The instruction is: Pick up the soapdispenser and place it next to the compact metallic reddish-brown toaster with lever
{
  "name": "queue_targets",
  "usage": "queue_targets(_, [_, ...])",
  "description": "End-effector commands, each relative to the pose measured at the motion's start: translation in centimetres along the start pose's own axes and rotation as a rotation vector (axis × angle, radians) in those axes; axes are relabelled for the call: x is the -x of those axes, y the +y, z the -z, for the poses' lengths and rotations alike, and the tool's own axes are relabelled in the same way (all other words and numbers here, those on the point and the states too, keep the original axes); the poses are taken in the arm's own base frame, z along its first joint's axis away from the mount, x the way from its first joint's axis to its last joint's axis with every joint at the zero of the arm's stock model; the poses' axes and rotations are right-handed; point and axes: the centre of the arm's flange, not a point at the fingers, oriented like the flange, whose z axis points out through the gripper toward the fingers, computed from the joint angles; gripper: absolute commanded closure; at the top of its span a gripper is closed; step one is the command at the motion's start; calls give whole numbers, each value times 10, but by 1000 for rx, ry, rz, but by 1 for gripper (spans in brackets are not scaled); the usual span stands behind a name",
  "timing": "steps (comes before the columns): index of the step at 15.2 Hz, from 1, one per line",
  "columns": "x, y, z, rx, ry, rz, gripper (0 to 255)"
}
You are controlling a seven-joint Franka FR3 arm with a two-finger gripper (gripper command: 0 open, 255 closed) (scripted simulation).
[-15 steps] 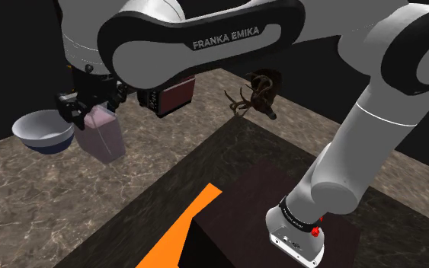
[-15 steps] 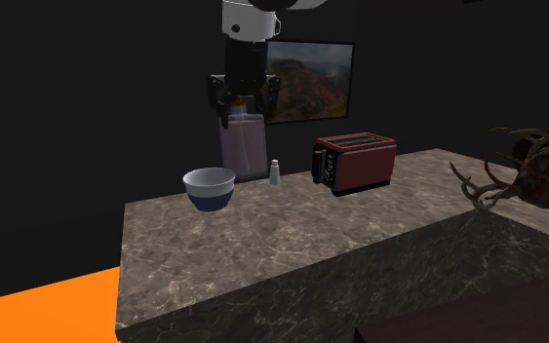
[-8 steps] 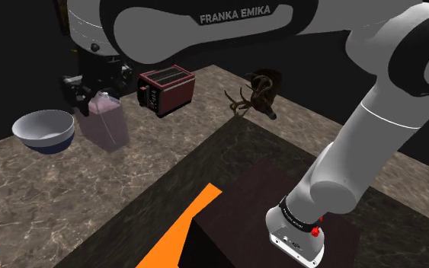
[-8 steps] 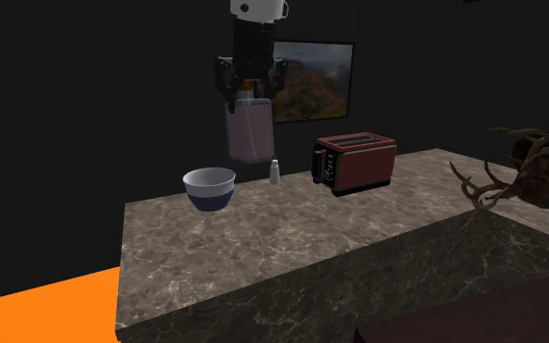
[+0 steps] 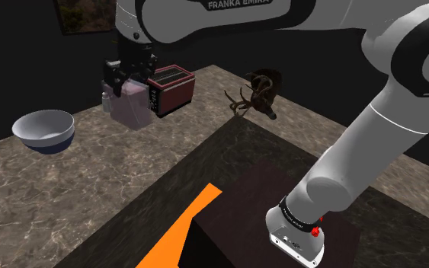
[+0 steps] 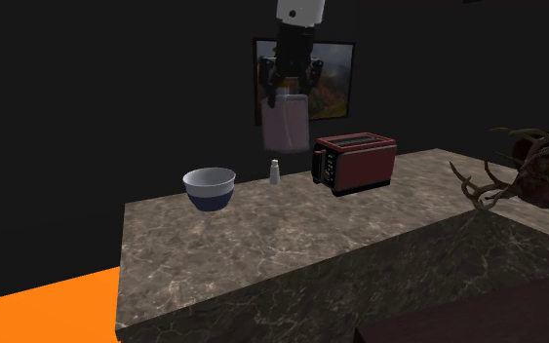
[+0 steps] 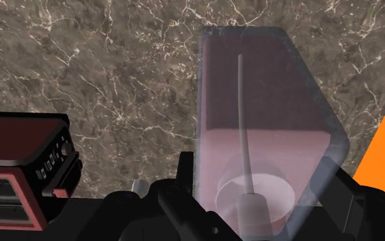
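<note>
black gripper (image 6: pixel 291 88) clamped shut on the top of a translucent pinkish soap dispenser (image 6: pixel 287 127), bottle hanging in the air above the counter's (image 6: pixel 292 244) back edge, over a small white shaker (image 6: pixel 274 172), just beside the reddish-brown toaster (image 6: pixel 355 163)

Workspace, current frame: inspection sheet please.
Surface: dark marbled counter.
Job's things: translucent pinkish dispenser held in the air, clear of the counter, close beside the dark red toaster; not yet set down.
Clutter: white bowl with a blue base; small white shaker; antlered ornament.
Gripper: gripper shut on the dispenser's top.
Cables: nothing seen.
Surroundings: framed landscape picture on a dark wall; orange floor.
</note>
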Motion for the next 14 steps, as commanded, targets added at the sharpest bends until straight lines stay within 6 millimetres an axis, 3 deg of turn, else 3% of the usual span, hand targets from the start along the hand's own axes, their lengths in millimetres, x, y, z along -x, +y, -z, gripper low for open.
queue_targets(1, [-3, 27, -2, 0, 0, 1, 255])
queue_targets(14, [-36, 195, -9, 0, 0, 1, 255])
